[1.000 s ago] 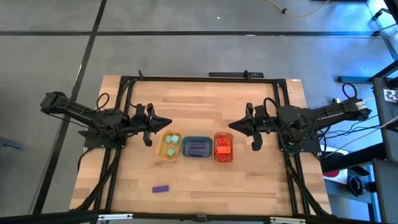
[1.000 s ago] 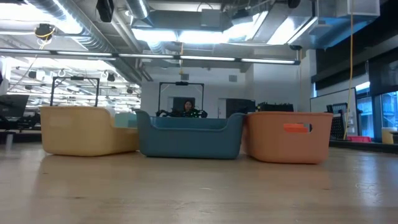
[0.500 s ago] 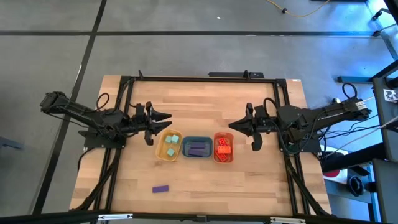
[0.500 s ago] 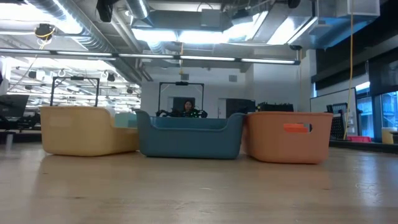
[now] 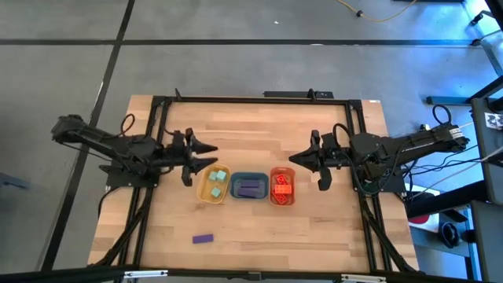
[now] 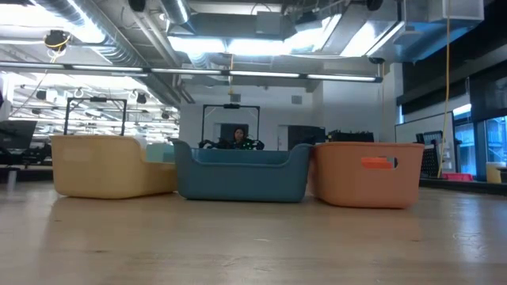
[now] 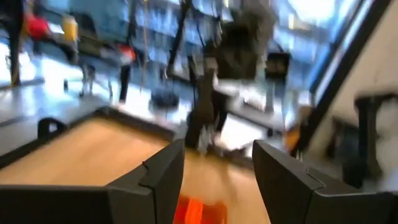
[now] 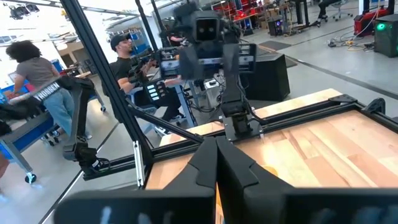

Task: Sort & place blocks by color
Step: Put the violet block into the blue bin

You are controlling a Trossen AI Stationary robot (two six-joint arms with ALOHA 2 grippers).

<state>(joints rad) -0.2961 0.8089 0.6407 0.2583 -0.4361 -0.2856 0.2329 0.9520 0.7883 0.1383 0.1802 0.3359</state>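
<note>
From above, three trays sit in a row at the middle of the desk: a yellow tray, a blue tray and an orange tray. Mint cubes lie in the yellow one, purple bars in the blue one and red bricks in the orange one. One purple bar lies alone on the desk, well apart from the trays, toward the front edge. The left gripper hangs just beside the yellow tray; the right gripper hangs near the orange tray.

At desk height, the three trays stand side by side, yellow, blue, orange.

The left wrist view shows the left fingers spread apart, holding nothing.

The right wrist view shows the right fingers pressed together, empty, with people beyond the desk.
</note>
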